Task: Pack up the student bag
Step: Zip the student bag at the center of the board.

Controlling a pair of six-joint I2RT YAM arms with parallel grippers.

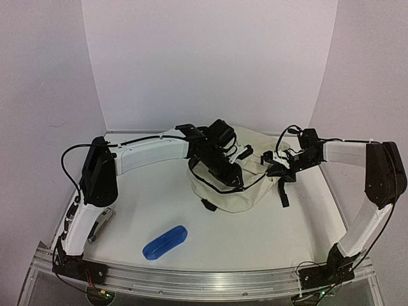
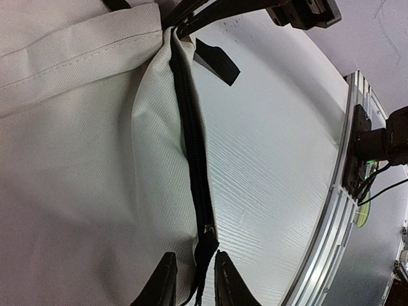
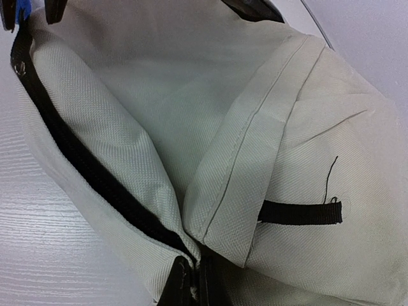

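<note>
The cream student bag [image 1: 233, 191] lies at the back middle of the table, its black zipper [image 2: 190, 127] running along one edge. My left gripper [image 1: 224, 167] hovers over the bag's near-left side. In the left wrist view its jaws [image 2: 194, 284] stand slightly open astride the black zipper pull tab [image 2: 205, 245], with a gap showing on the left side. My right gripper [image 1: 275, 164] is at the bag's right end. The right wrist view shows it [image 3: 199, 288] shut on the bag's fabric edge [image 3: 191, 95] where the zipper tape [image 3: 83, 166] ends.
A blue oblong pencil case [image 1: 166, 241] lies on the table near the front, left of centre. A small silver and black object [image 1: 102, 225] sits beside the left arm's base. An aluminium rail [image 1: 204, 280] runs along the front edge. White walls close in the back and sides.
</note>
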